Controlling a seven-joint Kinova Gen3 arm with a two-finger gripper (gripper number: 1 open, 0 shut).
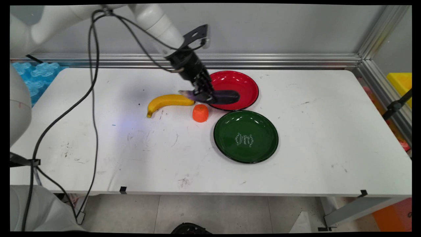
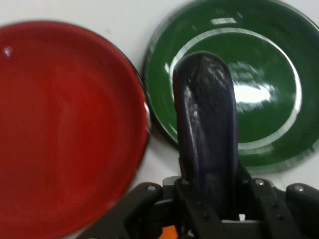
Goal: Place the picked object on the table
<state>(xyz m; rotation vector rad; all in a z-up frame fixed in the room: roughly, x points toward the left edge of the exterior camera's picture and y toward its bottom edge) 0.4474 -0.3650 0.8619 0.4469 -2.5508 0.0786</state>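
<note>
My gripper (image 1: 204,94) is shut on a dark purple eggplant (image 1: 223,97), held level well above the table. The eggplant's thick end reaches over the near-left rim of the red plate (image 1: 245,84). In the hand view the eggplant (image 2: 208,124) rises from between the fingers, with the red plate (image 2: 60,129) on the left and the green plate (image 2: 279,59) behind it. A yellow banana (image 1: 167,101) lies just left of the gripper. A small orange carrot piece (image 1: 200,113) sits right below it.
The green plate (image 1: 246,135) with white lettering lies in front of the red one, nearly touching it. Black cables (image 1: 93,98) hang from the arm over the table's left half. An aluminium rail (image 1: 263,61) runs along the back edge.
</note>
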